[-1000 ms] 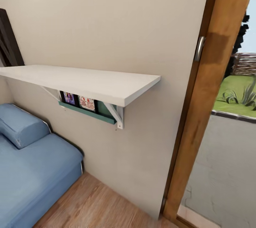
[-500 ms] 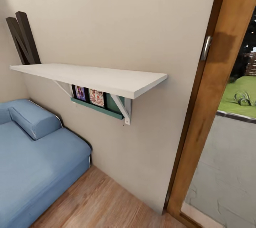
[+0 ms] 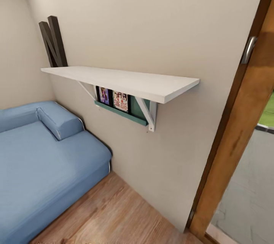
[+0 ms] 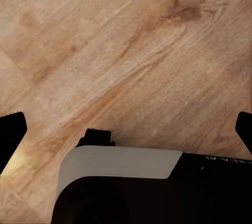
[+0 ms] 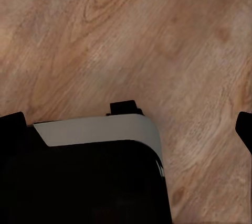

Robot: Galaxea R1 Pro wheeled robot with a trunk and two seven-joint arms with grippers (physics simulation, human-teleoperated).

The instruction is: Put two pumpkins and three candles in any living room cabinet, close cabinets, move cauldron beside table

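The pumpkins, candles, cabinet, cauldron and table are out of view. My left gripper [image 4: 126, 129] hangs open over the light wood plank floor [image 4: 131, 40], its dark fingertips [image 4: 10, 129] far apart at the picture's edges, with nothing between them. In the same way my right gripper [image 5: 127, 127] stands open above the floor [image 5: 131, 30], fingertips [image 5: 11, 125] wide apart and empty. A white and black part of my own body [image 4: 121, 166] lies below each gripper.
The head view faces a beige wall with a white wall shelf [image 3: 125, 82], a green rack of pictures [image 3: 120, 103] under it and a dark wooden letter [image 3: 53, 42] on top. A blue sofa [image 3: 38, 160] is at left, a wooden door frame [image 3: 236, 133] at right.
The head camera has turned left: shelf and door frame slid right in the picture, the garden outside has nearly left it, and more sofa and the dark letter came in.
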